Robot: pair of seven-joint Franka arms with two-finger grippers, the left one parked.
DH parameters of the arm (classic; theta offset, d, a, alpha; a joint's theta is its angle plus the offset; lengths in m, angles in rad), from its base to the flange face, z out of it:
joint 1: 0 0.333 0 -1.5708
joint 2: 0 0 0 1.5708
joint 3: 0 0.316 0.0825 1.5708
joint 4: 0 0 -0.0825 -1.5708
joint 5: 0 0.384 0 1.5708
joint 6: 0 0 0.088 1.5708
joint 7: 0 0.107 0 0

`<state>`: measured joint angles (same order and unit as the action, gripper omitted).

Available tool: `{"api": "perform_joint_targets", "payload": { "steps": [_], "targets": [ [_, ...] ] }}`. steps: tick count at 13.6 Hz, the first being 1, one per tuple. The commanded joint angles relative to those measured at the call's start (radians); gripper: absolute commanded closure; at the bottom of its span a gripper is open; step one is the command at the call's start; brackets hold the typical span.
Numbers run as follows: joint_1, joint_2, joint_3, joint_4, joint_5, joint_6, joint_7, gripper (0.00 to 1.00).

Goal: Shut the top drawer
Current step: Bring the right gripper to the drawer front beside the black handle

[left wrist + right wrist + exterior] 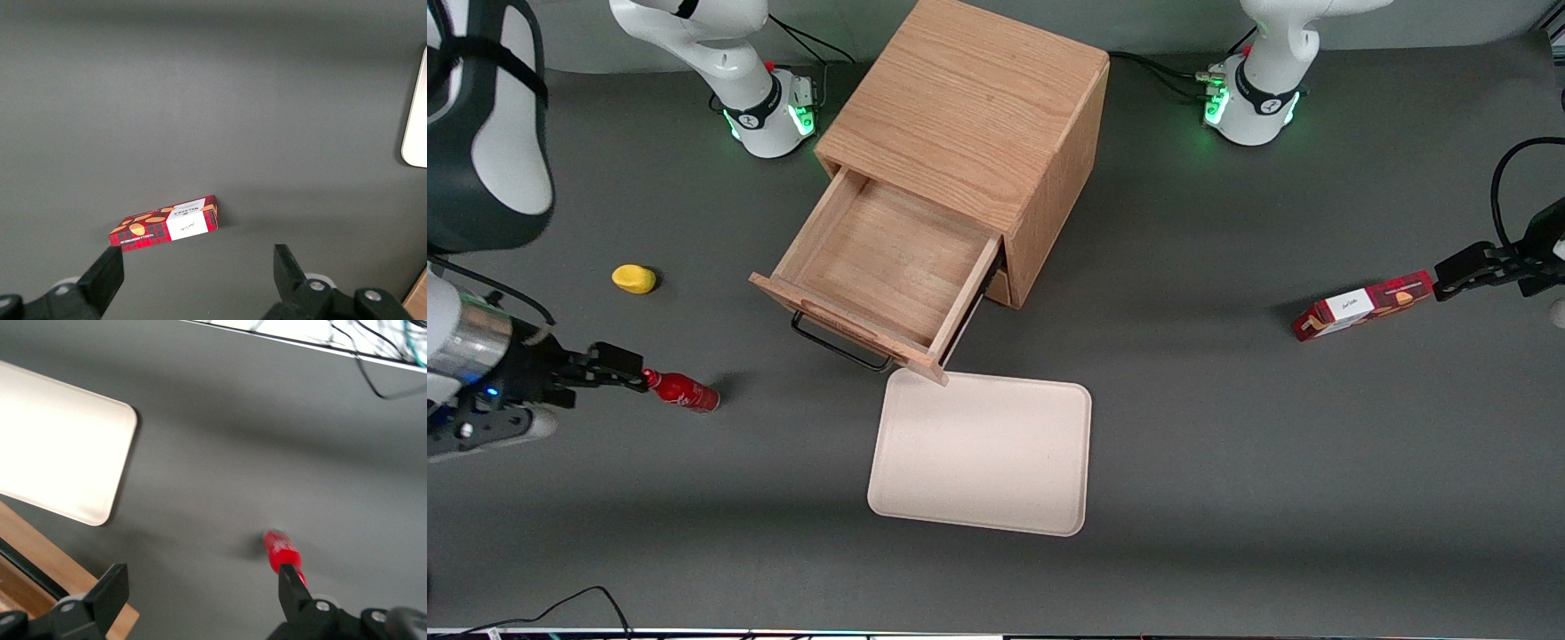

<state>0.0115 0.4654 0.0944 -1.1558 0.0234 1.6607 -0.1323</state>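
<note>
A: Containers first, biggest down?
B: One wooden cabinet [978, 116], its top drawer [880, 267] pulled out toward the front camera, nothing in it; black handle [838, 345] on its front. One cream tray [983, 453], bare, just in front of the drawer.

A: Labels?
B: One red plaid box [1362, 306] toward the parked arm's end, white label, print too small to read, maybe a brand line.

A: Small stuff?
B: One red bottle [681, 391], one yellow lump [634, 278], toward the working arm's end.

A: Gripper?
B: Gripper [200, 590] high over the table, fingers spread apart, holding nothing; one fingertip lines up with the bottle in view.
</note>
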Motion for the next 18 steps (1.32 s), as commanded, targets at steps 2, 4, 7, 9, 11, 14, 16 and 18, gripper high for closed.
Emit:
{"api": "perform_joint_targets", "payload": {
  "steps": [2,4,7,9,11,14,16,18],
  "targets": [
    [-0.004,0.085,0.05,0.077,0.12,0.01,-0.126,0.0],
    [-0.001,0.104,0.05,0.077,0.185,-0.019,-0.252,0.0],
    [-0.002,0.142,0.118,0.077,0.219,-0.103,-0.303,0.0],
    [-0.005,0.166,0.159,0.079,0.228,-0.142,-0.323,0.0],
    [0.002,0.182,0.16,0.08,0.265,-0.16,-0.339,0.0],
    [0.002,0.205,0.177,0.079,0.268,-0.162,-0.357,0.0],
    [0.002,0.217,0.186,0.079,0.267,-0.16,-0.359,0.0],
    [0.013,0.226,0.186,0.079,0.264,-0.16,-0.359,0.0]
  ]
}}
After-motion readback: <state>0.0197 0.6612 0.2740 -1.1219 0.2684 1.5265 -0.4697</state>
